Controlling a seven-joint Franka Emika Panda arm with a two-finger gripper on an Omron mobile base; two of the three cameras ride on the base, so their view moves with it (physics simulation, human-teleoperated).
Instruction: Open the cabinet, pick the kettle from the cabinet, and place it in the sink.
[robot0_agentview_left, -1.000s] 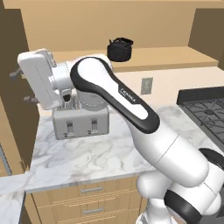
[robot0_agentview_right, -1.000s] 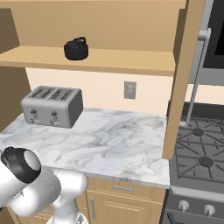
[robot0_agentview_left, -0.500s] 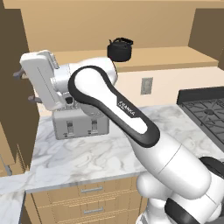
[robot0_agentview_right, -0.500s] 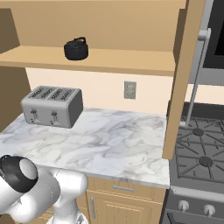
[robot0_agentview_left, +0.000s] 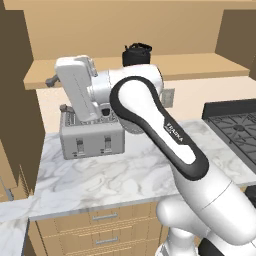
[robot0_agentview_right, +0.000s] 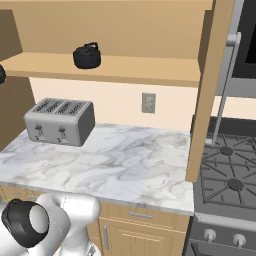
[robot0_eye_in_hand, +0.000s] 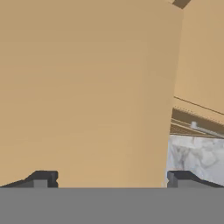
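From my station I saw the small squat black kettle (robot0_agentview_right: 87, 55) sitting upright on the light tan wood shelf of the open cabinet (robot0_agentview_right: 150, 70), above the counter and well apart from the hand. In the left base view the kettle (robot0_agentview_left: 137, 52) showed just behind the arm's white upper link, partly hidden by it. The white-bodied hand (robot0_agentview_left: 51, 81) was raised to the left of the arm at about shelf height, pointing left toward the dark brown open cabinet door (robot0_agentview_left: 17, 95). Through the hand camera I saw the two dark fingertips (robot0_eye_in_hand: 42, 178) set wide apart with nothing between them, so the hand was open and empty, close in front of a flat tan wood panel (robot0_eye_in_hand: 87, 87). A silver four-slot toaster (robot0_agentview_right: 60, 121) stood on the white marbled counter (robot0_agentview_right: 130, 165) below the shelf, with a grey wall outlet (robot0_agentview_right: 148, 103) to its right and a black gas stove (robot0_agentview_right: 227, 170) beyond the counter's right end.
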